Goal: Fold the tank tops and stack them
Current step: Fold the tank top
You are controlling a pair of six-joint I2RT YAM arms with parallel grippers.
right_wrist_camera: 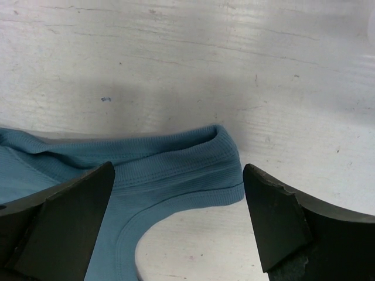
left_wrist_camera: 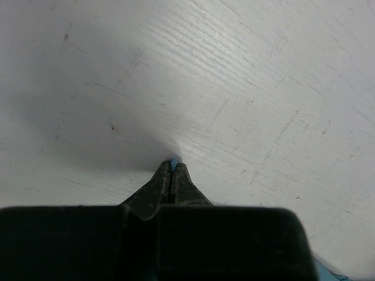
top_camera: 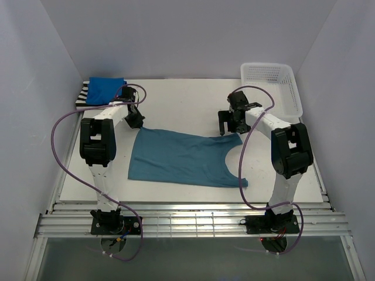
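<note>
White desk (top_camera: pixel 193 96), pale walls (top_camera: pixel 187 35) boxing it in, and I'm seeing the lattice basket (top_camera: pixel 291 96) sitting at the far right corner. The royal blue tank top (top_camera: pixel 105 89) is lying folded on the striped tank top (top_camera: pixel 81 97), far left. The teal tank top (top_camera: pixel 181 161) is lying spread mid-desk. My left arm (top_camera: pixel 96 140) is reaching low, left fingers (left_wrist_camera: pixel 171 171) pressed together, pinching its far left corner — right fingers (top_camera: pixel 228 130) are hovering spread wide, straddling its strap (right_wrist_camera: pixel 176 170).

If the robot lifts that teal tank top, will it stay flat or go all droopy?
Probably droopy: the teal tank top lies flat with soft wrinkles, so it would likely sag between lifted corners. Its strap curls at the edge, so it may fold over itself. It looks thin, so probably light.
</note>
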